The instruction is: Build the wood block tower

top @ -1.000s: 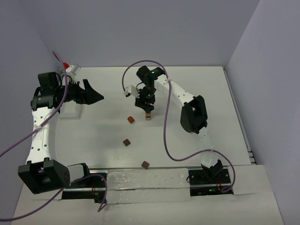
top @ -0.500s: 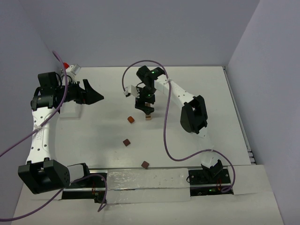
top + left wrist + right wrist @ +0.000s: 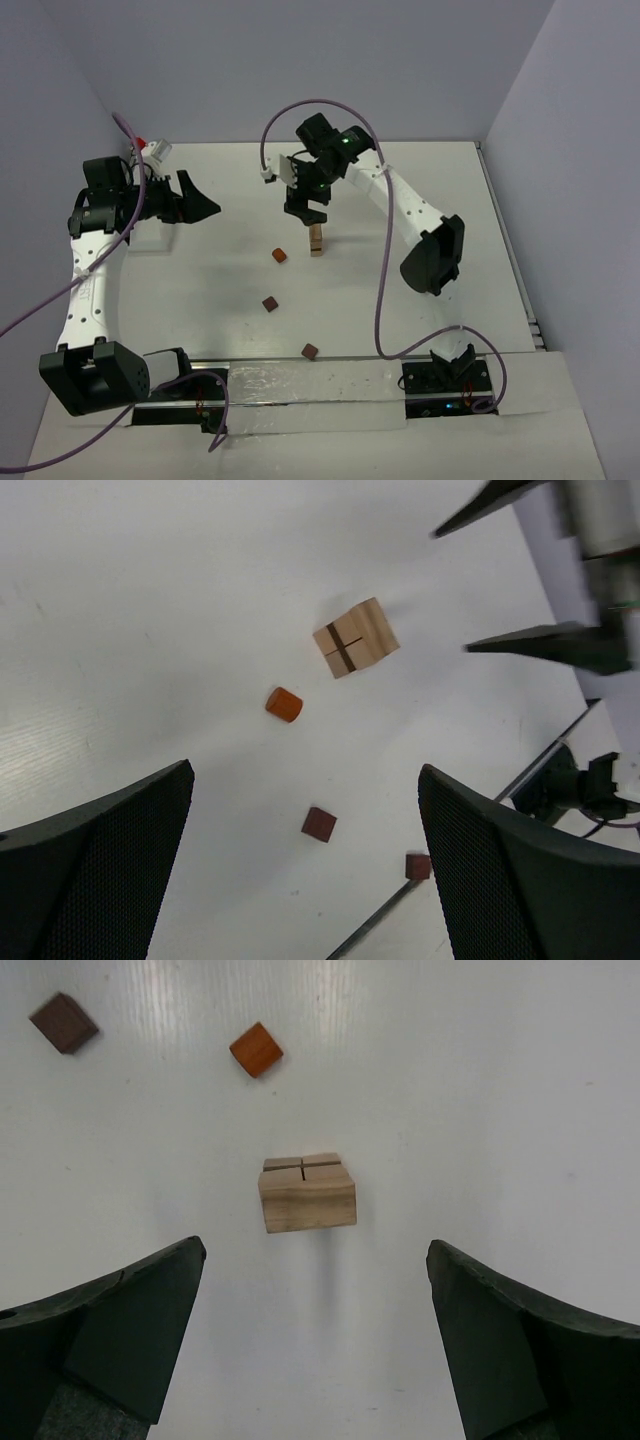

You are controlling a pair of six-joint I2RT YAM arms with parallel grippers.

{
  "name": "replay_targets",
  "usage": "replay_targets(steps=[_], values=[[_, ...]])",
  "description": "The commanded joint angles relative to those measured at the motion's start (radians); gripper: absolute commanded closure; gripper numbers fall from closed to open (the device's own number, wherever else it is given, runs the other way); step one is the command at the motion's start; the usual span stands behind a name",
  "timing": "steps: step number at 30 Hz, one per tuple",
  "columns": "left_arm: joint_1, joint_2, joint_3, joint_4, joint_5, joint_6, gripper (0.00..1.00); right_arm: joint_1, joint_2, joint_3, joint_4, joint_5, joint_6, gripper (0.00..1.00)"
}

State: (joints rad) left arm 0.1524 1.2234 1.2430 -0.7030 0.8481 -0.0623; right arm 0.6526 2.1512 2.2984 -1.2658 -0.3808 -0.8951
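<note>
The tower (image 3: 316, 240) of pale tan pieces stands free near the middle of the counter (image 3: 180, 300). The right pincer (image 3: 310, 212) hangs spread wide just above it at about eleven o'clock, gripping nothing. From the tower, an orange-brown block (image 3: 279, 256) lies near at eight o'clock, a reddish-brown block (image 3: 269, 303) farther off at seven and a dark block (image 3: 310, 351) at six by the near edge, while the left pincer (image 3: 203, 195), also spread and empty, hovers well apart at ten o'clock.

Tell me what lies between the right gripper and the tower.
Nothing; the right wrist view shows only open space between the right gripper and the tower below it.
</note>
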Motion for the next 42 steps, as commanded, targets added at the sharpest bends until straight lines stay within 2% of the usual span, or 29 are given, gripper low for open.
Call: replay_targets(steps=[1, 2, 4, 6, 9, 14, 21, 24, 25, 27, 33, 38, 42], values=[[-0.026, -0.037, -0.048, 0.023, -0.117, 0.071, 0.01, 0.010, -0.237, -0.077, 0.104, -0.072, 0.073, 0.00], [-0.056, -0.047, -0.068, 0.016, -0.182, 0.145, 0.01, 0.010, -0.297, -0.152, 0.153, -0.085, 0.100, 0.00], [-0.101, -0.059, -0.098, 0.019, -0.286, 0.186, 0.01, 0.009, -0.373, -0.266, 0.206, -0.096, 0.126, 0.00], [-0.172, -0.079, -0.158, 0.025, -0.410, 0.249, 0.01, 0.005, -0.500, -0.467, 0.297, -0.082, 0.179, 0.00], [-0.254, -0.090, -0.217, 0.036, -0.486, 0.280, 0.10, -0.008, -0.609, -0.660, 0.377, -0.050, 0.244, 0.00], [-0.370, -0.075, -0.307, 0.067, -0.516, 0.308, 0.22, -0.022, -0.761, -1.004, 0.494, -0.019, 0.413, 0.00], [-0.559, -0.068, -0.440, 0.152, -0.544, 0.348, 0.28, -0.014, -0.866, -1.285, 0.682, -0.064, 0.637, 0.00], [-0.658, -0.060, -0.472, 0.186, -0.611, 0.349, 0.30, -0.013, -0.871, -1.358, 0.767, -0.014, 0.701, 0.02], [-0.660, -0.054, -0.477, 0.191, -0.621, 0.349, 0.31, -0.015, -0.874, -1.358, 0.768, 0.008, 0.714, 0.02], [-0.746, -0.024, -0.481, 0.186, -0.658, 0.348, 0.32, -0.027, -0.887, -1.386, 0.828, 0.055, 0.739, 0.02], [-0.872, 0.091, -0.493, 0.211, -0.747, 0.338, 0.36, -0.122, -0.893, -1.395, 0.836, 0.015, 0.773, 0.01], [-0.892, 0.207, -0.456, 0.224, -0.782, 0.312, 0.37, -0.253, -0.864, -1.348, 0.808, -0.074, 0.796, 0.02], [-0.898, 0.269, -0.418, 0.218, -0.781, 0.295, 0.39, -0.281, -0.853, -1.329, 0.804, -0.093, 0.798, 0.02]])
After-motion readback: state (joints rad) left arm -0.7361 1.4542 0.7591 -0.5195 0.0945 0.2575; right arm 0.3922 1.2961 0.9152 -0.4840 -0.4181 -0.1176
